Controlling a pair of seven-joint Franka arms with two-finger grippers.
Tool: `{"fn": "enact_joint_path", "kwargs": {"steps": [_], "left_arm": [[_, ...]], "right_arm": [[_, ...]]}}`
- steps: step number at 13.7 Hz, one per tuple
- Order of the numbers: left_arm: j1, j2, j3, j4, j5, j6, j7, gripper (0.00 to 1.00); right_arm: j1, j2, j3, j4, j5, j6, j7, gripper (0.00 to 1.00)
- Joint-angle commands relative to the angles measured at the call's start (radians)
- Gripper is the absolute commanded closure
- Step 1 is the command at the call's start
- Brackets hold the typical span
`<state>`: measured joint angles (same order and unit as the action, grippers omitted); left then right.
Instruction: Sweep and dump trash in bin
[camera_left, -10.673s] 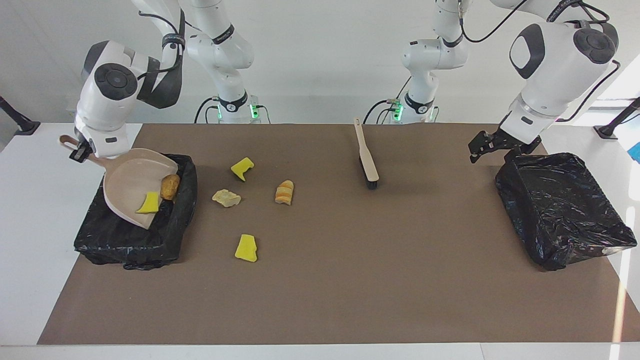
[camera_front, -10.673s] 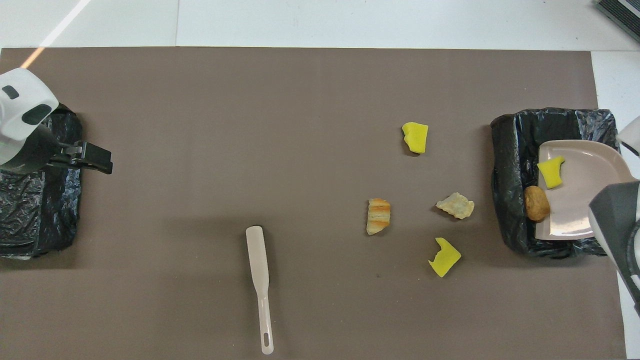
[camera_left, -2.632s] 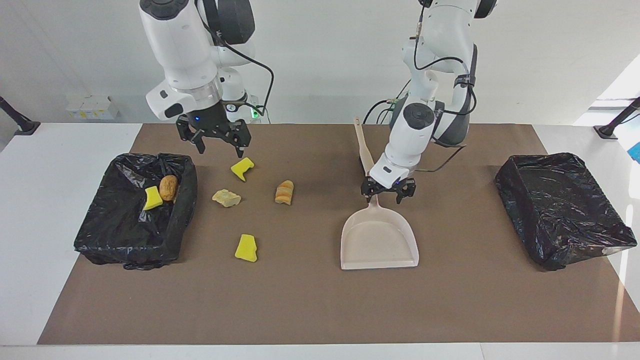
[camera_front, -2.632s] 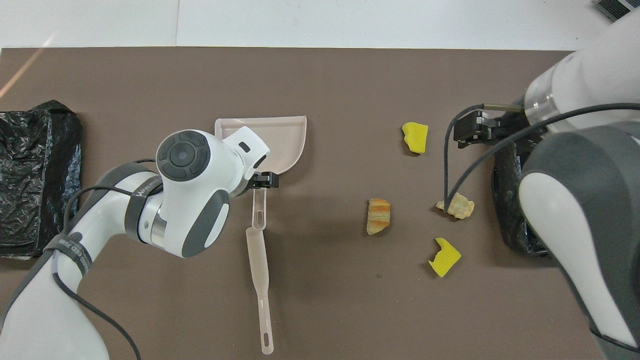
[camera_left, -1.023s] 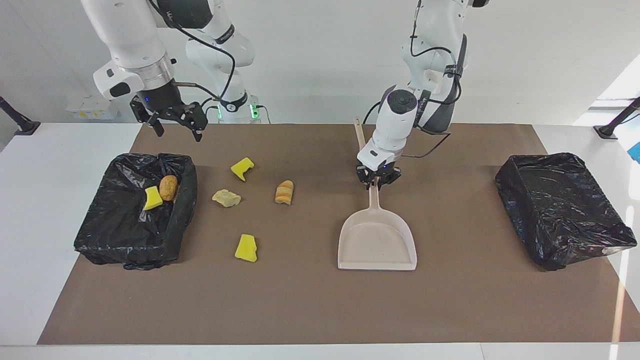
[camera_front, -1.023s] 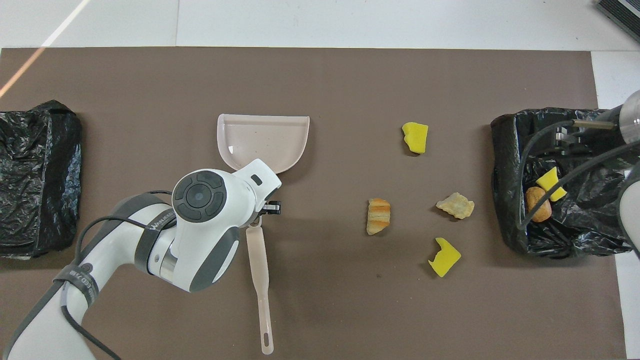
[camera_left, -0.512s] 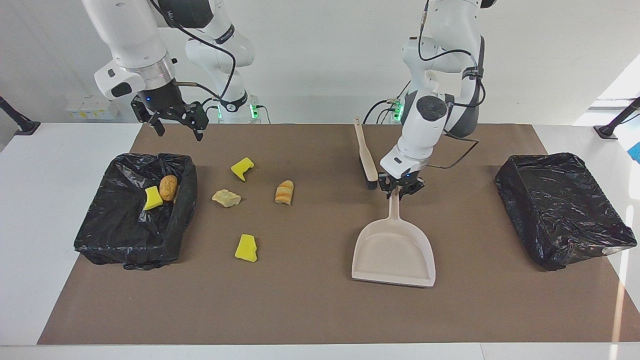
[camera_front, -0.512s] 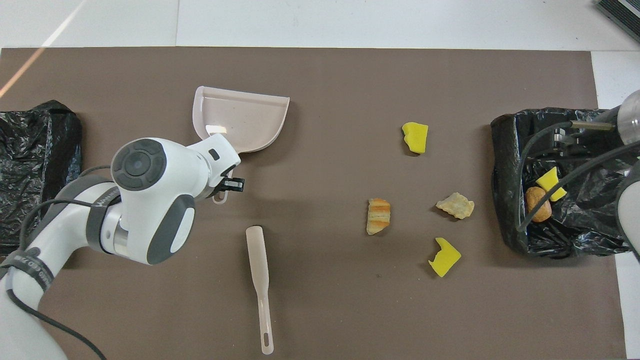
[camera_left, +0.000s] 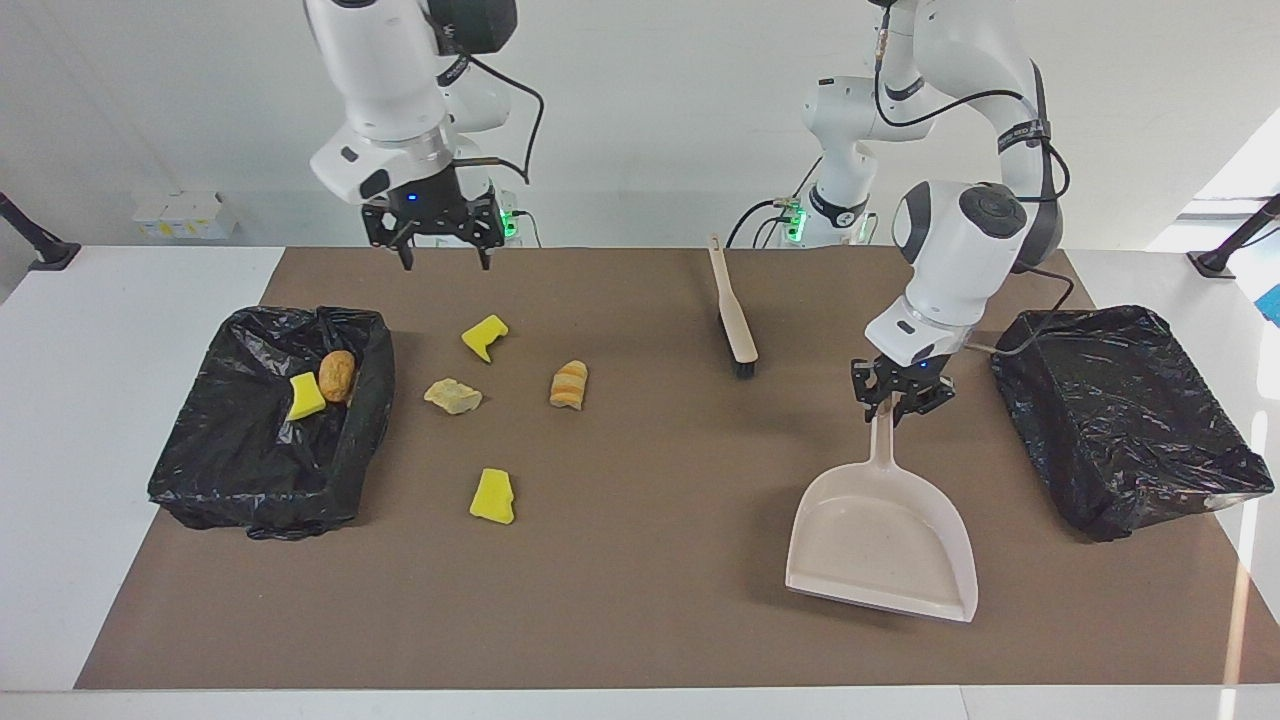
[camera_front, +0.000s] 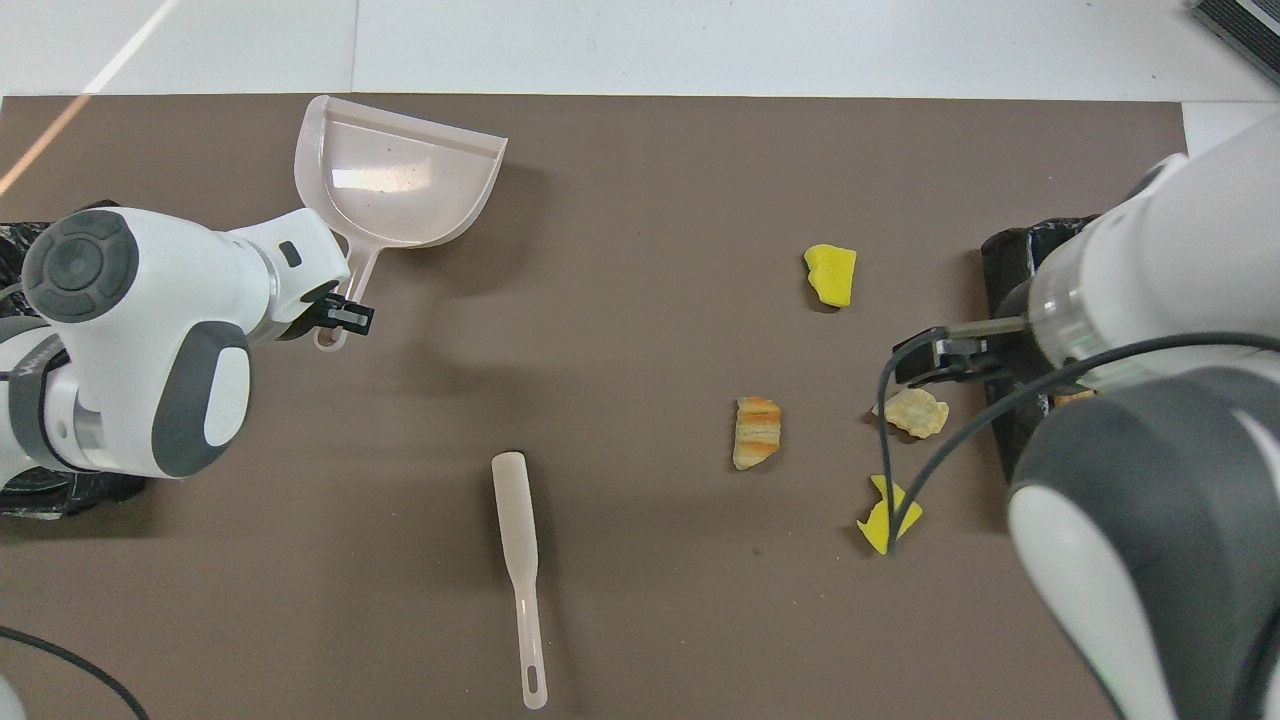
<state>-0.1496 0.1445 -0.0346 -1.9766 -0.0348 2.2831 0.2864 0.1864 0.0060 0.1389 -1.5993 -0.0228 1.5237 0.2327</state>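
Six pieces of trash are showing in the facing view. Going from the right arm's end, a yellow sponge chunk (camera_left: 304, 397) and a brown roll (camera_left: 338, 374) are lying inside the black-lined bin (camera_left: 200, 480), a detail the overhead view is hiding under the right arm's bulk. Beside that bin, on the brown mat (camera_left: 640, 620), four pieces are sitting loose: a notched yellow chunk (camera_left: 485, 336) nearest the robots, a pale stone-like lump (camera_left: 453, 396), a striped tan-orange roll (camera_left: 569, 385), and a second yellow chunk (camera_left: 494, 496) farthest from the robots. Over the mat's edge near the notched chunk, the right gripper (camera_left: 438, 255) is hanging with fingers spread wide, holding nothing; the overhead camera is making it seem to sit just beside the lump, while the facing view is showing it raised clear of everything. At mid-table the beige-handled brush (camera_left: 733, 320) is lying untouched. Toward the left arm's end, the left gripper (camera_left: 901, 400) is pinching the handle of the beige dustpan (camera_left: 885, 545), closed tight on it, the pan tilted and empty. Beside it the second black bin (camera_left: 1125, 410) is sitting, almost wholly covered by the left arm from overhead.
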Motion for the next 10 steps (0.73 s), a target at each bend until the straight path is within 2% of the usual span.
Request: {"fn": "enact_joint_path", "kwargs": {"steps": [1,4,5,8,10], "left_arm": [[0.093,0.010,-0.010,0.030,0.001,-0.063,0.297,1.00],[0.191,0.006,-0.010,0.028,0.001,-0.114,0.552,1.00],[0.226,0.006,-0.010,0.028,0.001,-0.131,0.671,1.00],[0.294,-0.002,-0.008,0.024,0.006,-0.181,0.903,1.00],[0.303,-0.011,-0.002,0.010,0.054,-0.182,1.063,1.00]], "right_arm": [[0.105,-0.050,-0.002,-0.119,0.024,0.053,0.040,0.00],[0.217,-0.075,-0.001,-0.235,0.098,0.133,0.138,0.00],[0.285,-0.070,-0.001,-0.269,0.101,0.179,0.196,0.00],[0.430,-0.023,-0.001,-0.344,0.131,0.399,0.429,0.00],[0.510,0.058,-0.002,-0.344,0.156,0.469,0.515,0.00]]}}
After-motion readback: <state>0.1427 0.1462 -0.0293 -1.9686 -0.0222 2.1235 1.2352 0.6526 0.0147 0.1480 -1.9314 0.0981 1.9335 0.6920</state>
